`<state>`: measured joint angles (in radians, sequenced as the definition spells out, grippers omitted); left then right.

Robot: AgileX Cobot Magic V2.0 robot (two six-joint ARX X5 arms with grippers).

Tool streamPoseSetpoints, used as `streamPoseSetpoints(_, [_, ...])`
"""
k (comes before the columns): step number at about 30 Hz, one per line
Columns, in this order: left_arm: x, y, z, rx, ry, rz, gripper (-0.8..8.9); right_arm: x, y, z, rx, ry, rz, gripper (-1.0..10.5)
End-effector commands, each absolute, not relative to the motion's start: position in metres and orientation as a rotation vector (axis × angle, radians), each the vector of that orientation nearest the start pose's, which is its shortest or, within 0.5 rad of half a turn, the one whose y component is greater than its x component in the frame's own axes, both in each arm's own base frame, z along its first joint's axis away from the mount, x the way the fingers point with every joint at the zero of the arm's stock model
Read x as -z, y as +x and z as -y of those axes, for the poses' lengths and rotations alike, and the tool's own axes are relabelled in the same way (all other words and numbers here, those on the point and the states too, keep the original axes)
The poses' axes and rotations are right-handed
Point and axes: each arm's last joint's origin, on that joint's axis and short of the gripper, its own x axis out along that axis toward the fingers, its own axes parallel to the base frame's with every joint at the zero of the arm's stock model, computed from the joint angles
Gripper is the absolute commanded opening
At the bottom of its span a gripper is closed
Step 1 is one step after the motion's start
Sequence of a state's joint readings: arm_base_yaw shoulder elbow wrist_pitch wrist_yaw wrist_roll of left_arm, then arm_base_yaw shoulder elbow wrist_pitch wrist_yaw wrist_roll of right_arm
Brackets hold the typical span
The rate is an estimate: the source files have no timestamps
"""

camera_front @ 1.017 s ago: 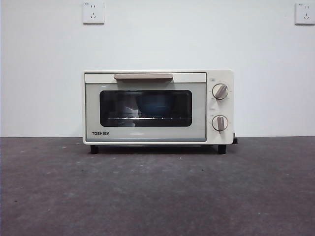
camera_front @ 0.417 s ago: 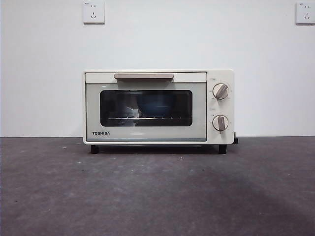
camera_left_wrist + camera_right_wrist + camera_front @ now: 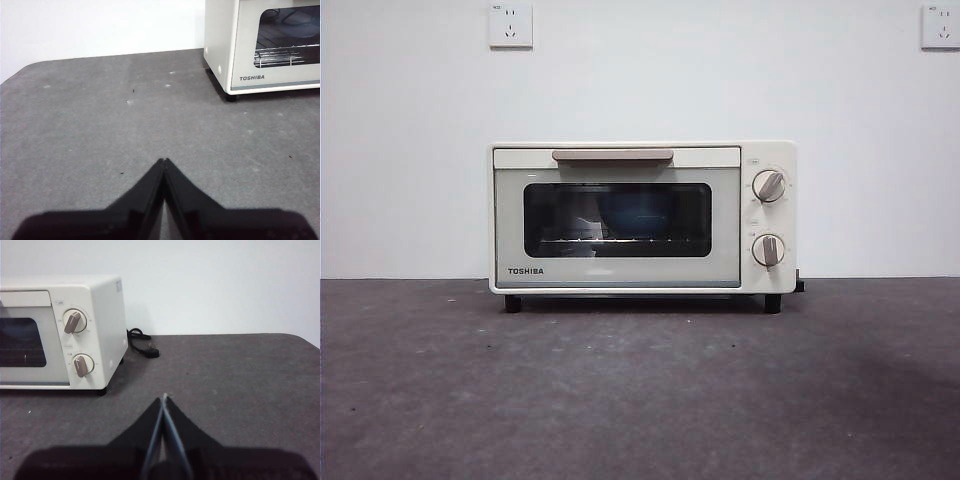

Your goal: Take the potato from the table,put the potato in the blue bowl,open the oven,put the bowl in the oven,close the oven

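Oven [image 3: 642, 218]: centre frame, door closed; blue bowl [image 3: 632, 213] inside, so we judge the task finished.
Left gripper [image 3: 164, 161]: closed, empty.
Right gripper [image 3: 164, 398]: closed, empty.

Cream-white oven [image 3: 642, 218] with dark glass, blue bowl [image 3: 636, 215] inside; mottled dark grey table [image 3: 640, 390]

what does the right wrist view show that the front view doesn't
Only the right wrist view shows the right gripper, jaws shut above the table, and a black cord lying behind the oven. Only the front view shows the blue bowl inside behind the shut door, the handle and two wall sockets. Both show the oven, its two knobs and the table.
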<state>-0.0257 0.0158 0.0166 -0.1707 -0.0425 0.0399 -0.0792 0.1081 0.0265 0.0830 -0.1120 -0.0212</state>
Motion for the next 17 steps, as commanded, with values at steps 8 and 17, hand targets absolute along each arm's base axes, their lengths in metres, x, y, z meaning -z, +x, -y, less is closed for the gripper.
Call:
streamPoseSetpoints(8, [-0.149, 0.097, 0.001, -0.02, 0.038, -0.178, -0.04, -0.15, 0.096, 0.006, 0.042, 0.016, -0.181, 0.0])
streamPoseSetpoints(17, [-0.147, 0.098, 0.001, -0.02, 0.039, -0.196, -0.04, -0.15, 0.095, 0.007, 0.06, 0.017, -0.181, 0.0])
